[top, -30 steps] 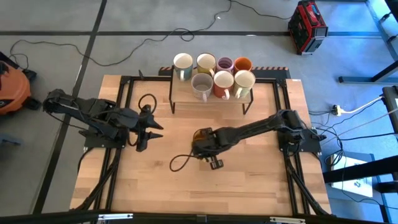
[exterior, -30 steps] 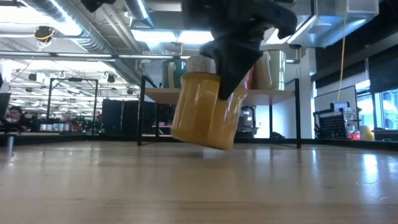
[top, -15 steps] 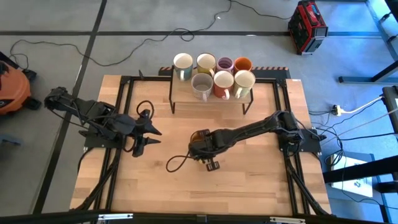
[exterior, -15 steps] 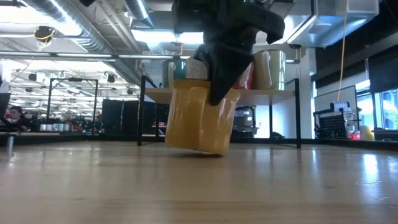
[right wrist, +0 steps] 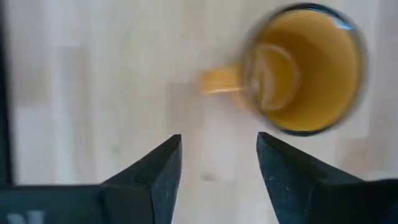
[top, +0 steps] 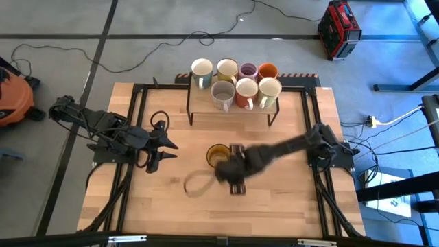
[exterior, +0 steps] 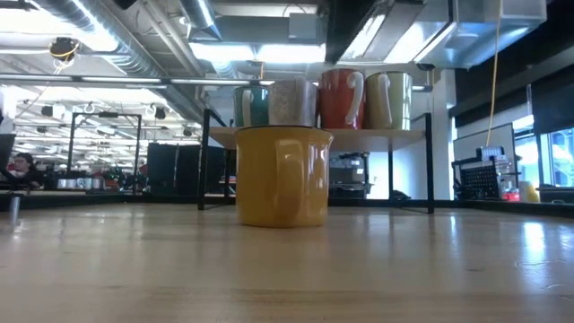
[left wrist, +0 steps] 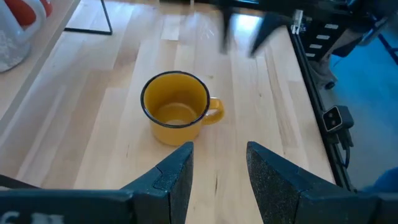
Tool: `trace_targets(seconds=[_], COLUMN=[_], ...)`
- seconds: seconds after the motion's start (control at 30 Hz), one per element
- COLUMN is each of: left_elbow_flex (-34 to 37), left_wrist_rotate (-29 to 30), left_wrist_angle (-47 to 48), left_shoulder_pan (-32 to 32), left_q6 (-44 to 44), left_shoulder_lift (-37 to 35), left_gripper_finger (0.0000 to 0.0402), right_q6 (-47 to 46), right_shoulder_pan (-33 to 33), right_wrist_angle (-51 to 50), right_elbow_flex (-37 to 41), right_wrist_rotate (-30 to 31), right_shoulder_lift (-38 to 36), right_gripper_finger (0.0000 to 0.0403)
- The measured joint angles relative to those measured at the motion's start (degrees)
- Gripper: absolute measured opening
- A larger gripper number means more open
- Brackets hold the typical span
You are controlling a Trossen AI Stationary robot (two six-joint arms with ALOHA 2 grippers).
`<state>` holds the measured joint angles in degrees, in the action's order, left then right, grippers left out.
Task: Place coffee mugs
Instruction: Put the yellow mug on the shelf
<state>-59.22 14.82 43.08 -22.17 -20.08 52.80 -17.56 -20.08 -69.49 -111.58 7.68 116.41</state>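
A mustard-yellow enamelled mug with a dark rim stands upright and free near the middle of the pale wooden plank table. Seven ceramic mugs remain on the black-framed wooden shelf, probably already placed. The right gripper is beside the mug, fingers spread, empty; the left gripper waits well apart, parted, empty. Beyond lies a lit workshop.
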Motion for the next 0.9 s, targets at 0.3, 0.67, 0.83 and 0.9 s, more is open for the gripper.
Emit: trace_targets(seconds=[0.3,0.67,0.83,0.9], left_elbow_flex=[0.0,0.0,0.0,0.0], left_wrist_rotate=[1.1,1.2,1.2,1.2], left_wrist_angle=[-0.2,-0.3,-0.3,-0.2], left_shoulder_pan=[0.0,0.0,0.0,0.0], left_q6=[-2.3,-6.8,-8.6,-9.5], left_shoulder_lift=[0.0,0.0,0.0,0.0], left_gripper_finger=[0.0144,0.0144,0.0144,0.0144], right_q6=[-19.4,-36.0,-35.4,-32.1], right_shoulder_pan=[-13.7,-17.4,-15.0,-14.1], right_wrist_angle=[22.4,54.3,67.9,73.8], right_elbow_flex=[13.9,38.4,45.7,47.3], right_wrist_rotate=[24.7,39.0,42.1,42.0], right_shoulder_lift=[0.1,0.1,0.1,0.1], right_gripper_finger=[0.0199,0.0200,0.0198,0.0192])
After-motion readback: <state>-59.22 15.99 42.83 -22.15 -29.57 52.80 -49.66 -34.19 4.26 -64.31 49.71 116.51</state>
